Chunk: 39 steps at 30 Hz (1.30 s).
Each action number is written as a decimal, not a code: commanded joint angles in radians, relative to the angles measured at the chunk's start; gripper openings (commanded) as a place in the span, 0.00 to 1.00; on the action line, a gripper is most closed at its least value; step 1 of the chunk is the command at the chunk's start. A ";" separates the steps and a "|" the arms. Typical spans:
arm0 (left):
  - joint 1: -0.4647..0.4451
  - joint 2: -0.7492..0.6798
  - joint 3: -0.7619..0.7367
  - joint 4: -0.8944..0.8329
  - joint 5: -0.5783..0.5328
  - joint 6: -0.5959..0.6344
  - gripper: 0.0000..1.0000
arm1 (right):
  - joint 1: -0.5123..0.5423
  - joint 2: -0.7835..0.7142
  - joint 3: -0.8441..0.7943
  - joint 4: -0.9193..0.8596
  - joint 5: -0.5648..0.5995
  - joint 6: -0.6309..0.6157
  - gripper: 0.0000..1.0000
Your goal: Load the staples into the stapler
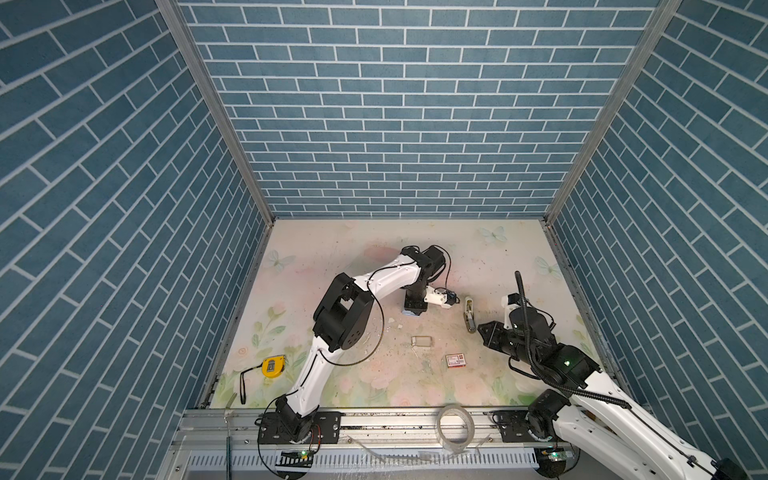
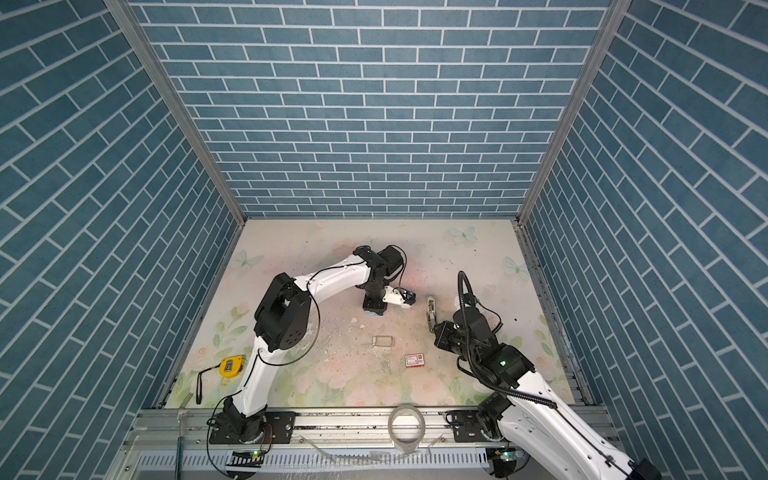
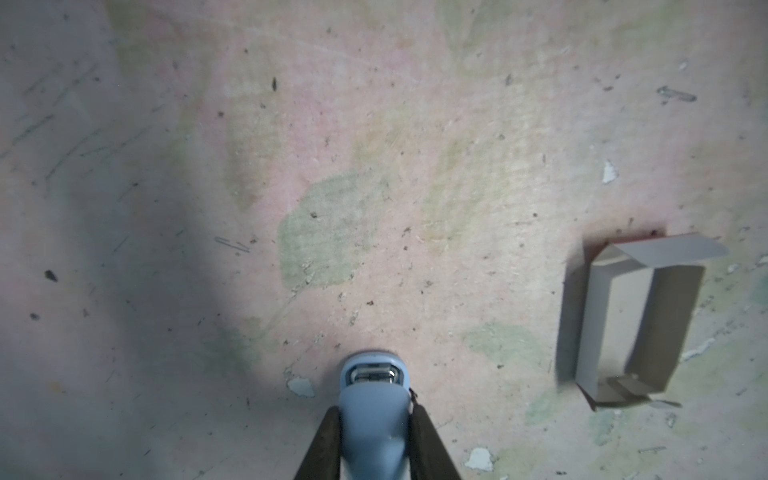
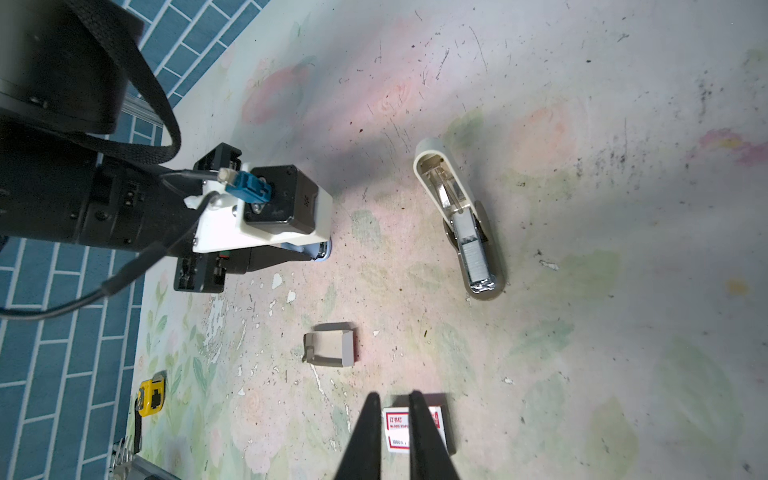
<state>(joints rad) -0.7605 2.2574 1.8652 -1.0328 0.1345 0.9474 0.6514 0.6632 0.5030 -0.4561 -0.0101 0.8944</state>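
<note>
Left tool [image 3: 374, 411] gripping blue stapler [image 3: 372, 372] | right tool [image 4: 395, 395] clenched empty | staples [image 4: 473, 255] in cream stapler [image 4: 432, 153] nearby

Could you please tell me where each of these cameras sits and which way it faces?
Top views: high over the front rail, looking down at the table and back wall; both arms show.
Left wrist: on the left arm, facing straight down; the left claw grips the blue stapler.
Right wrist: on the right arm, facing down past the right claw; the left arm's wrist shows.
Shared: both wrist views show the empty cardboard sleeve.
</note>
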 commanded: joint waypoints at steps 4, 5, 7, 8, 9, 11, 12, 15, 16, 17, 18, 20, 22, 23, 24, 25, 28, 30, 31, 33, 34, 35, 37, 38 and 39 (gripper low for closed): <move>-0.007 0.108 -0.070 -0.029 -0.041 -0.012 0.00 | -0.002 -0.005 -0.020 0.014 0.021 0.035 0.15; -0.008 0.109 -0.069 -0.022 -0.047 -0.019 0.00 | -0.001 -0.005 -0.022 0.015 0.020 0.037 0.15; -0.009 0.116 -0.065 -0.029 -0.050 -0.019 0.00 | -0.001 -0.007 -0.023 0.016 0.020 0.038 0.15; -0.012 0.122 -0.063 -0.033 -0.054 -0.020 0.00 | -0.001 -0.008 -0.023 0.016 0.021 0.037 0.15; -0.014 0.125 -0.065 -0.035 -0.057 -0.020 0.00 | -0.002 -0.009 -0.024 0.018 0.021 0.038 0.15; -0.017 0.127 -0.074 -0.030 -0.062 -0.020 0.00 | -0.002 -0.011 -0.024 0.017 0.022 0.040 0.15; -0.019 0.126 -0.080 -0.026 -0.062 -0.021 0.00 | -0.001 -0.013 -0.026 0.017 0.022 0.041 0.15; -0.018 0.112 -0.090 -0.012 -0.061 -0.026 0.00 | -0.001 -0.016 -0.024 0.014 0.024 0.041 0.15; -0.017 0.102 -0.093 -0.007 -0.061 -0.027 0.00 | -0.001 -0.017 -0.023 0.011 0.024 0.041 0.15; -0.017 0.094 -0.093 -0.003 -0.060 -0.029 0.00 | -0.001 -0.019 -0.021 0.008 0.025 0.040 0.15; -0.017 0.085 -0.091 -0.002 -0.058 -0.030 0.00 | -0.001 -0.020 -0.020 0.003 0.028 0.040 0.15; -0.017 0.066 -0.081 -0.001 -0.059 -0.037 0.00 | -0.002 -0.022 -0.018 -0.001 0.033 0.040 0.15; -0.012 0.047 -0.067 -0.003 -0.055 -0.041 0.00 | -0.002 -0.024 -0.019 0.000 0.035 0.040 0.15; -0.009 0.039 -0.060 -0.004 -0.052 -0.047 0.00 | -0.001 -0.024 -0.019 -0.002 0.036 0.040 0.16; -0.006 0.033 -0.053 -0.006 -0.047 -0.051 0.00 | -0.002 -0.025 -0.019 -0.002 0.037 0.039 0.16; -0.002 0.025 -0.045 -0.010 -0.040 -0.054 0.00 | -0.002 -0.024 -0.019 -0.003 0.038 0.040 0.16; 0.003 0.004 -0.040 -0.011 -0.028 -0.062 0.02 | -0.001 -0.025 -0.019 -0.004 0.039 0.039 0.16; 0.004 -0.016 -0.058 0.005 -0.026 -0.067 0.04 | -0.002 -0.025 -0.018 -0.006 0.042 0.039 0.17; 0.004 -0.026 -0.069 0.012 -0.023 -0.067 0.05 | -0.001 -0.025 -0.018 -0.008 0.043 0.038 0.17; 0.005 -0.047 -0.092 0.034 -0.023 -0.074 0.07 | -0.001 -0.024 -0.017 -0.007 0.045 0.038 0.18; 0.006 -0.055 -0.102 0.041 -0.024 -0.074 0.08 | -0.001 -0.024 -0.017 -0.008 0.047 0.037 0.18; 0.006 -0.060 -0.107 0.045 -0.024 -0.077 0.10 | -0.001 -0.022 -0.017 -0.008 0.048 0.037 0.18; 0.007 -0.065 -0.115 0.047 -0.023 -0.080 0.11 | -0.001 -0.019 -0.017 -0.008 0.048 0.037 0.19; 0.007 -0.068 -0.122 0.051 -0.022 -0.085 0.12 | -0.001 -0.017 -0.016 -0.008 0.049 0.037 0.19; 0.009 -0.072 -0.127 0.057 -0.020 -0.085 0.13 | -0.001 -0.016 -0.015 -0.007 0.050 0.037 0.19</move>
<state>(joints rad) -0.7612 2.1910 1.7737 -0.9653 0.1135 0.8757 0.6514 0.6498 0.4889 -0.4484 0.0154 0.9119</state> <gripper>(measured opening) 0.270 0.186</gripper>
